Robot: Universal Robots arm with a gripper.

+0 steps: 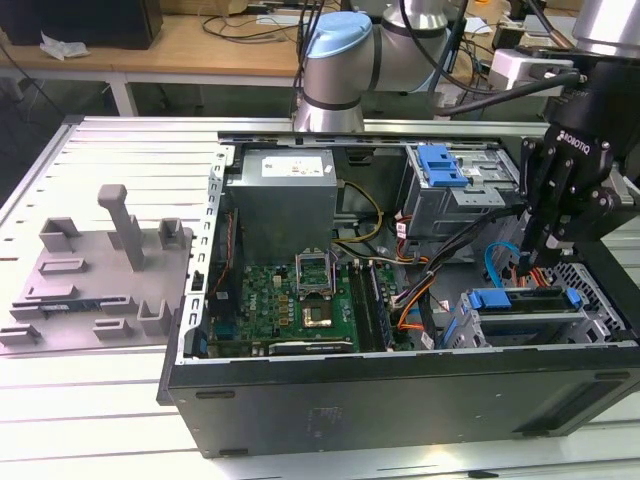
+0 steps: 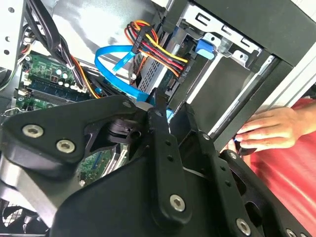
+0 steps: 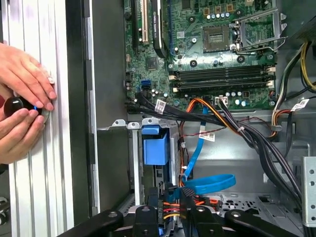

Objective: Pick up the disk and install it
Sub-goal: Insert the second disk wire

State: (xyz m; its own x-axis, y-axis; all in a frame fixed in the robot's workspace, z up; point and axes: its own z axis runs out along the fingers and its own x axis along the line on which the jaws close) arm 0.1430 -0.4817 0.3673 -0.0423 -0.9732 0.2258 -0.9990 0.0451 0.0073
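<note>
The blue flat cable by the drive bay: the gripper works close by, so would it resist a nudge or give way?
The blue flat cable probably gives way: it curves in loose loops in both wrist views. Thin and ribbon-like, it is likely light. Lying beside the coloured wires, it might snag.

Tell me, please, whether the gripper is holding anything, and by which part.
It cannot be told. The gripper hangs right above the disk at the drive cage, but no contact can be made out.

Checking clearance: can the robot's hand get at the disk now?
Probably yes: the hand hangs just above the disk, its blue-framed top uncovered, though a blue cable runs close beside.
</note>
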